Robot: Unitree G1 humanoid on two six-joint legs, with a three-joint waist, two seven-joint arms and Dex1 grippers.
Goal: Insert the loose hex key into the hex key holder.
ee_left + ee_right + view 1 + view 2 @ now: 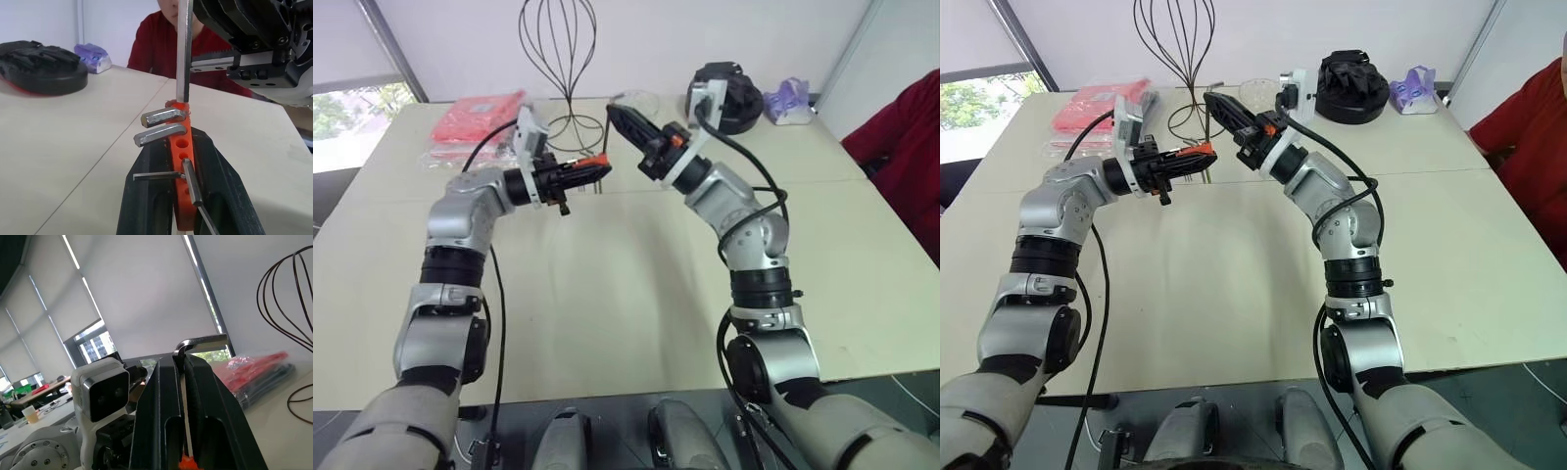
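Note:
The orange-red hex key holder (180,161) is clamped between the black fingers (146,196) of my left gripper (579,174), which is shut on it and held level above the table. Several metal keys stick out of the block. My right gripper (621,117) is shut on the loose hex key (183,49). The key's bent end (201,343) pokes out past the right fingertips. Its long straight shaft comes down onto the far end of the holder and touches the block there. How deep it sits cannot be made out.
Both hands hang over the far middle of the beige table (607,294). Behind them stand a black wire stand (558,59), a red plastic packet (475,122), a black round object (729,98) and a small purple item (788,101). A person's red sleeve (901,137) is at the right edge.

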